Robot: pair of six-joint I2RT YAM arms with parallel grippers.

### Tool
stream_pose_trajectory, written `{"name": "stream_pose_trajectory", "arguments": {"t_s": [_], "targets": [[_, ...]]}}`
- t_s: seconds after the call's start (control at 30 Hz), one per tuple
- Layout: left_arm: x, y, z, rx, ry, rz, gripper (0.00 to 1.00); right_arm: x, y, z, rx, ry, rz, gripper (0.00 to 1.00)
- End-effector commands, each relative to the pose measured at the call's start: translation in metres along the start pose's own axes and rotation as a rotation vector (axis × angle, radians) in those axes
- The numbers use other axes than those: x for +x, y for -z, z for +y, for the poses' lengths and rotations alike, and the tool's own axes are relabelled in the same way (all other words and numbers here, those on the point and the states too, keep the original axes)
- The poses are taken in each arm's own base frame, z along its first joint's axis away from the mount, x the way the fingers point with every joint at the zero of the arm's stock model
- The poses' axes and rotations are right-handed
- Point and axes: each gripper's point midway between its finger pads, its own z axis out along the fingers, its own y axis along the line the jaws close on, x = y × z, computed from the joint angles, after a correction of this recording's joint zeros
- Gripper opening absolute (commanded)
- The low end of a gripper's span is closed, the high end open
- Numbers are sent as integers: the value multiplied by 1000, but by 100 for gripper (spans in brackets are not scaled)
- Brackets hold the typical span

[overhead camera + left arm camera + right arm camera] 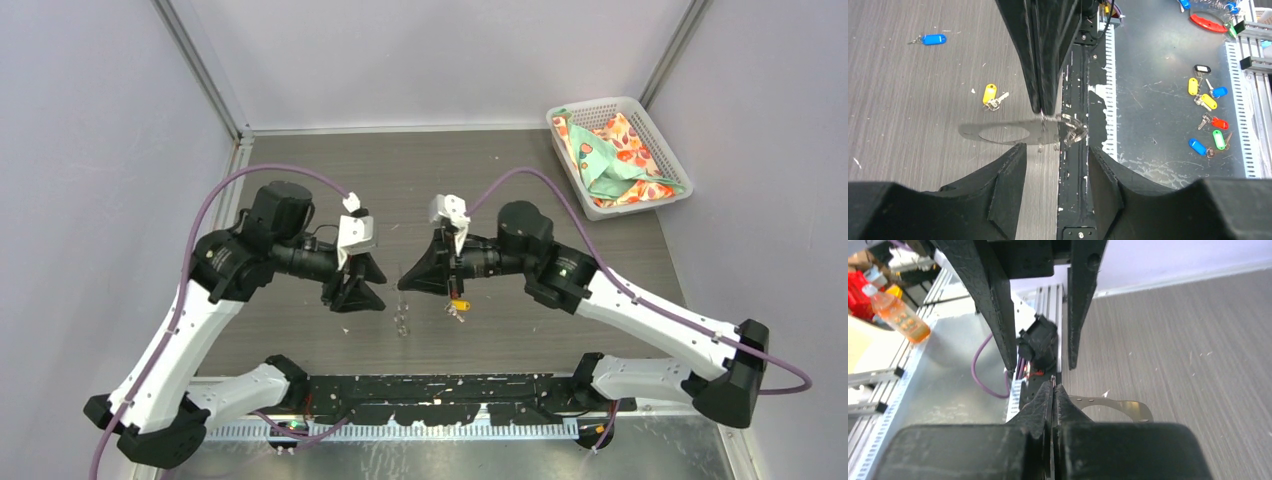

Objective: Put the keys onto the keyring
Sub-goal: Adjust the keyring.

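The keyring (pixel 998 134) is a thin flat grey loop held above the table, with its metal fitting (pixel 1073 132) at one end. It shows edge-on in the top view (pixel 400 300) but shows its flat face and opening in the right wrist view (pixel 1118 406). My right gripper (pixel 1043 107) is shut on the keyring next to the fitting; it also shows in its own view (pixel 1053 390) and the top view (pixel 405 283). My left gripper (pixel 1058 155) is open and empty, facing the loop just short of it (pixel 380 290). The yellow key (pixel 990 95) lies on the table beyond (pixel 460 303). The blue key (pixel 933 39) lies farther off.
A white basket (pixel 640 120) holding a patterned cloth stands at the back right. The black base strip (pixel 1075 190) runs along the table's near edge. Several spare coloured keys (pixel 1208 100) lie on the metal shelf beyond it. An orange bottle (pixel 898 312) stands off the table.
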Motion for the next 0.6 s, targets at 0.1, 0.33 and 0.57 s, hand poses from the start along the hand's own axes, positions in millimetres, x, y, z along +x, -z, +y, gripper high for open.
{"name": "stream_pose_trajectory", "arguments": {"t_s": [0.1,0.33,0.57], "targets": [[-3,9,-4,-57,-54,-37,51,-95,32,30,-16,151,-475,1],[-35,5,2,-63,-35,-162,50,-97,39,38,-50,135,-573,1],[-64,9,-7,-16,-8,-251,46,-100,43,44,-87,122,-639,1]]}}
